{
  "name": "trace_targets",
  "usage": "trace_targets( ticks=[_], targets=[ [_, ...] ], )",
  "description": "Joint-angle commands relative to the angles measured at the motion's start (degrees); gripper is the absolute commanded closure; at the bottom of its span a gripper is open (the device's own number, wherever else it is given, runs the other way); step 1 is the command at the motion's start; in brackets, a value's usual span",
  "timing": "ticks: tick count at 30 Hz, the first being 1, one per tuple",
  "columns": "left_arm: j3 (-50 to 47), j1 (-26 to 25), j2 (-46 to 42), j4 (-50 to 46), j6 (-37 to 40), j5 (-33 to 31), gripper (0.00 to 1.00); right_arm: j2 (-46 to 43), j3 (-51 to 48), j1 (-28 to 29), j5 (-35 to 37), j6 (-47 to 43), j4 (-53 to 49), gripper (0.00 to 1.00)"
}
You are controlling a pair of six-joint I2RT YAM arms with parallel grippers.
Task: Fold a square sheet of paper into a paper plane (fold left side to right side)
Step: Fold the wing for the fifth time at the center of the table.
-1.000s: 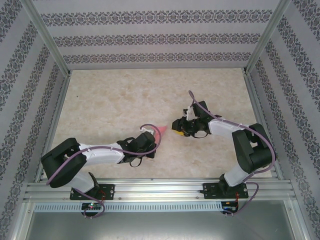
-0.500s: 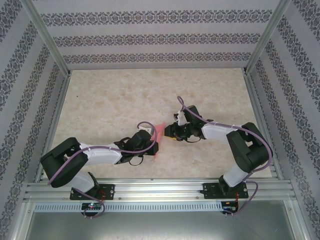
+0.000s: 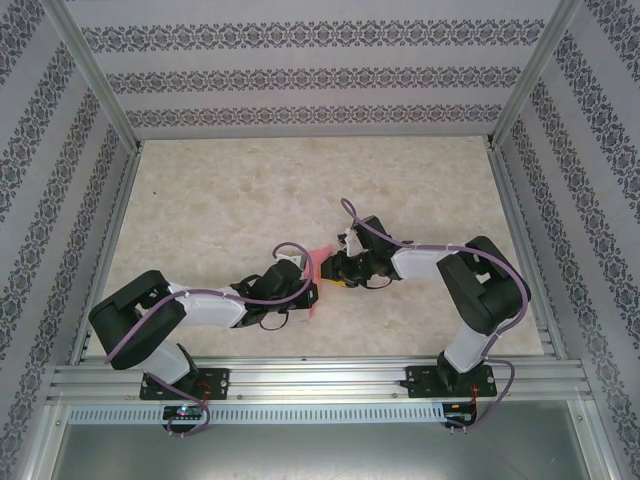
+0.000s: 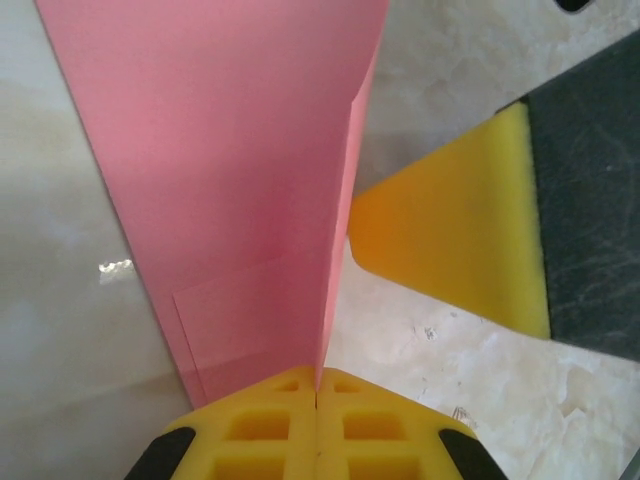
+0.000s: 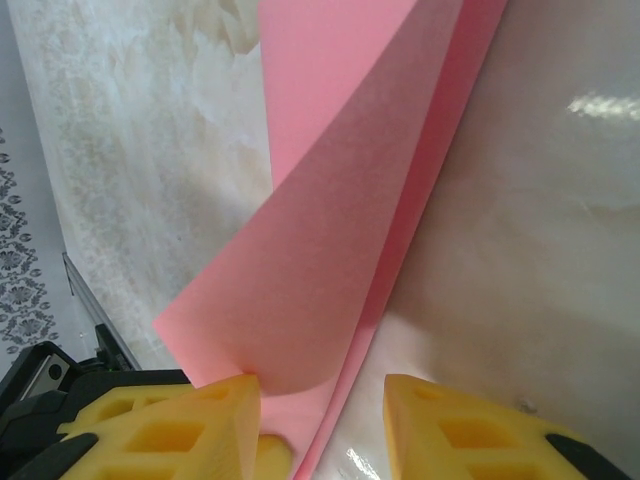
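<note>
The pink paper plane is a narrow folded strip with a centre crease, standing on edge near the table's middle. My left gripper is shut on its near end. In the left wrist view the yellow pads meet on the crease, and the paper plane rises away from them. My right gripper has come in from the right and is open. In the right wrist view, a curled flap of the paper plane lies between the right gripper's spread fingers. The left fingertip touches the flap.
The marble-patterned tabletop is bordered by aluminium rails and patterned walls. The right gripper's yellow pad sits close beside the paper in the left wrist view. Both arms meet near the table's centre.
My right gripper has moved left until its fingers flank the paper. The paper has swung from pointing right to standing more upright. The left gripper keeps its grip.
</note>
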Motion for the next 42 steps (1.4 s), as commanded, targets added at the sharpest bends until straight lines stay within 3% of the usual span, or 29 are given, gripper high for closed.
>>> trace_targets(
  ticks=[1, 22, 28, 32, 37, 42],
  targets=[
    [-0.84, 0.82, 0.94, 3.33, -1.44, 0.35, 0.95, 1.14, 2.06, 0.75, 1.21, 0.24, 1.44, 0.62],
    [-1.35, 1.43, 2.28, 4.59, -2.36, 1.13, 0.89, 5.12, 4.56, 1.64, 3.94, -0.66, -3.02, 0.62],
    [-1.27, 1.52, 0.59, 3.40, -2.10, 1.13, 0.73, 5.66, 4.58, 1.64, 4.29, -0.78, -3.55, 0.62],
    [-1.17, 1.69, -2.11, 1.17, -1.31, 1.12, 0.68, 6.07, 4.75, 1.62, 4.20, -0.89, -3.54, 0.62],
    [-2.04, 3.72, -7.17, -0.85, -1.04, 2.88, 0.65, 6.07, 4.90, 1.65, 4.03, -0.89, -3.44, 0.62],
    [-2.50, 9.42, -10.43, -2.89, -1.55, 8.44, 0.64, 5.74, 4.92, 1.65, 4.03, -0.98, -3.45, 0.62]
  ],
)
